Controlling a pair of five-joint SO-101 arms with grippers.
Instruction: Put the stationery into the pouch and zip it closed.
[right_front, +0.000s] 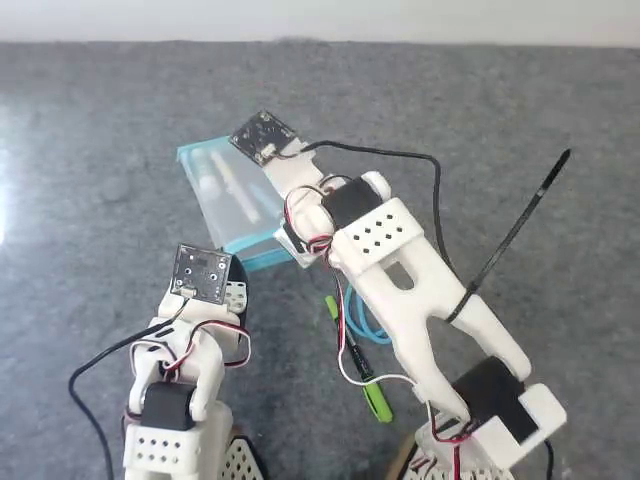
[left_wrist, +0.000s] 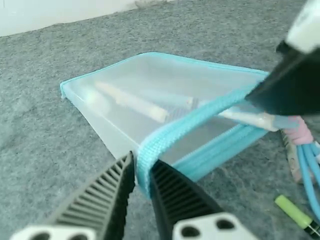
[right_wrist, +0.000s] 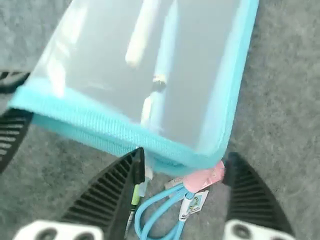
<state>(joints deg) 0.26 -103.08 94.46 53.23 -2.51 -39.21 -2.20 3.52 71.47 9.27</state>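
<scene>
1 pouch, 2 pens inside; 1 green marker, 1 blue cable.

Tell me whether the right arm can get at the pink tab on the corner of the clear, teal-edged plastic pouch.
Probably yes: the right pincer is open with the pink tab lying between its fingers, nothing across it. The looped blue cords lie close by and might get caught.

Soft, even daylight fills every view. In the high view a pale glare washes over the grey table at the left edge of the frame, and the shadows on it are faint and soft-edged. The clear pouch carries a milky sheen.
</scene>
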